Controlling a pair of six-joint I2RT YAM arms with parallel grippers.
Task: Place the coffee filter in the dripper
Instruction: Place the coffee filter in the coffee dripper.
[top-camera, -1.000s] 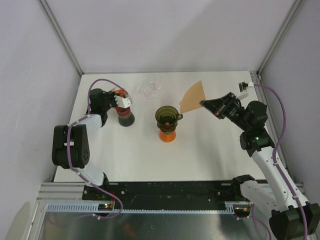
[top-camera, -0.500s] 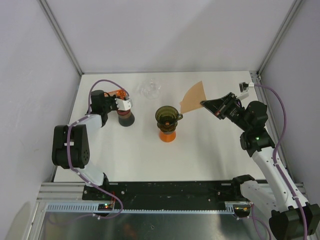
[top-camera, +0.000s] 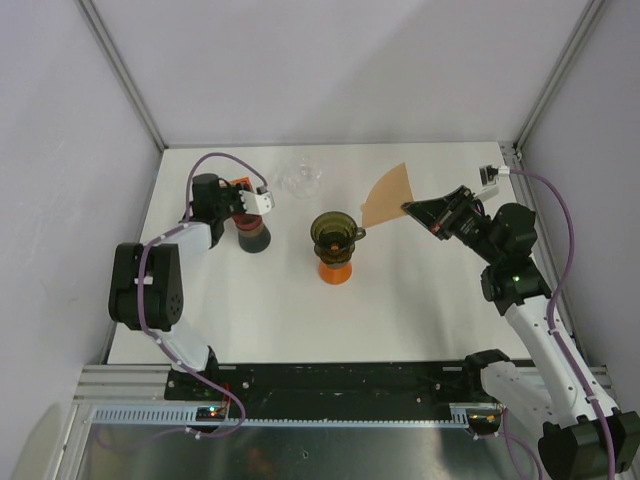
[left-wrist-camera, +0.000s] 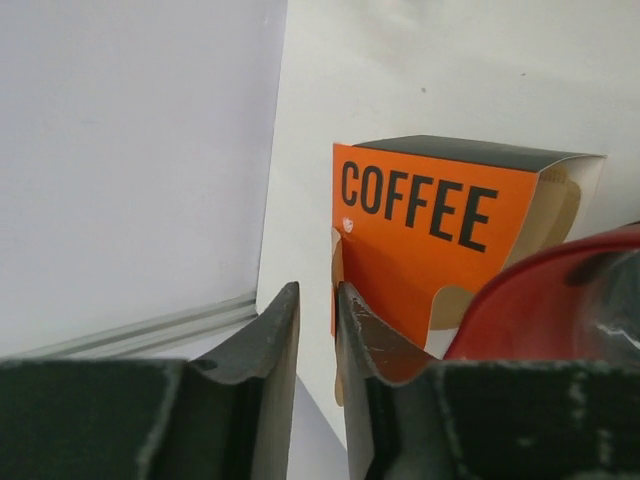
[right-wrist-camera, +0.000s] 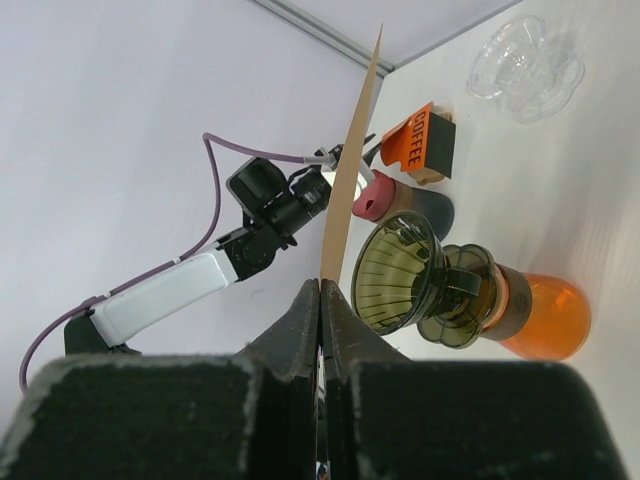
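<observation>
Two grippers: right gripper (top-camera: 406, 208) pinches filter (top-camera: 385, 196) edge beside central dripper (top-camera: 335, 231), ready to load; left gripper (left-wrist-camera: 318, 293), upper left, parted, empty.

We see a white desk (top-camera: 420, 300). Near its middle stands an orange vessel (top-camera: 335, 268) with the dark green dripper (top-camera: 334, 233) seated on top. To the left of the dripper stands a dark jar (top-camera: 252, 236) with a red top. Farther left and behind sits an orange box (left-wrist-camera: 420, 240) marked COFFEE. Behind the dripper, slightly left, lies a clear glass dish (top-camera: 299, 180).
</observation>
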